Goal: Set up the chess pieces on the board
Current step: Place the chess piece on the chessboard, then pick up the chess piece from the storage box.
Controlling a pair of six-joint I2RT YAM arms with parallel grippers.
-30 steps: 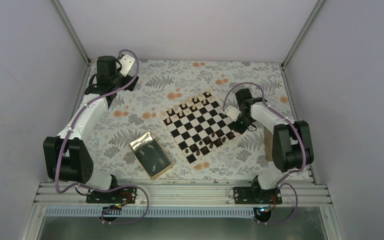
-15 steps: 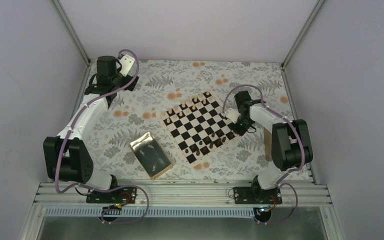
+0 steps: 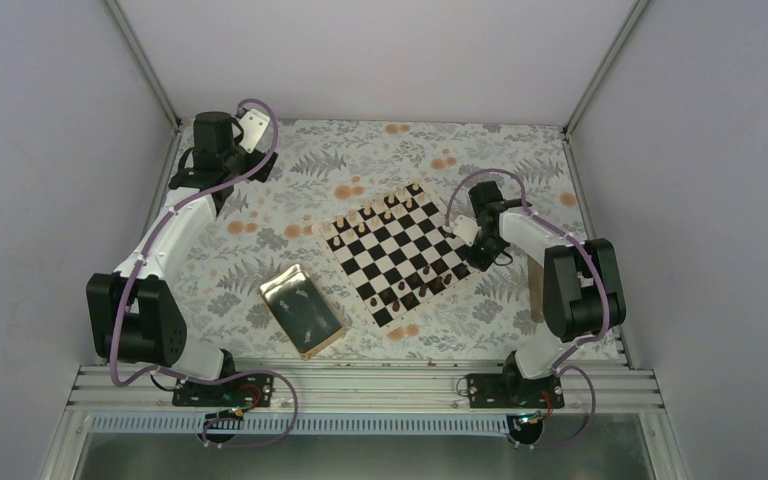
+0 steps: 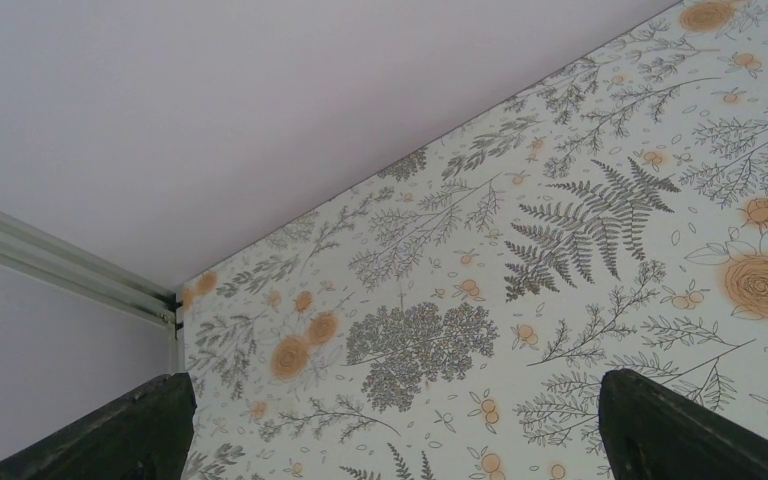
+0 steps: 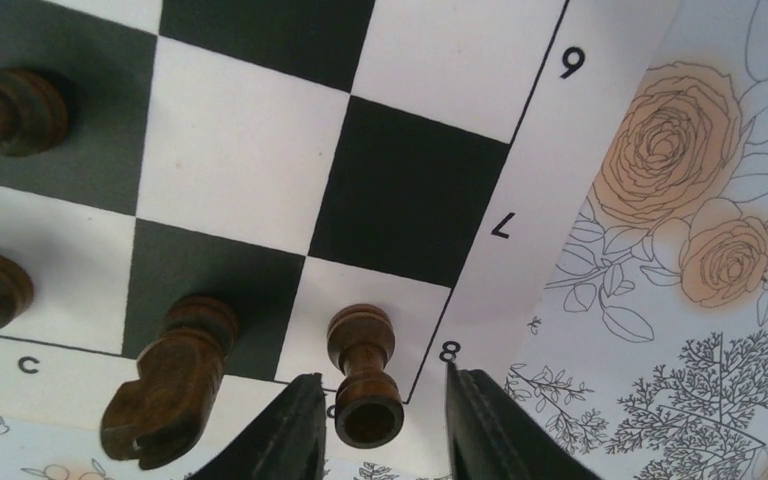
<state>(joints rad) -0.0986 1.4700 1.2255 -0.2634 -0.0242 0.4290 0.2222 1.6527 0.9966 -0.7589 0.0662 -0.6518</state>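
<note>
Inside the parted right claw point(image 5: 380, 382) sits a dark chess piece point(image 5: 360, 345), touching neither finger.

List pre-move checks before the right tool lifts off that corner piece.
1. Right tool open, fingers clear of the dark piece: ok, one gap slim.
2. Piece upright on the corner square by the 8: ok.
3. Knight clear of the nearer finger: ok.
4. Left tool open, empty, away from the board: ok.
5. Pieces left in the gold tray: cannot tell, too small.
</note>
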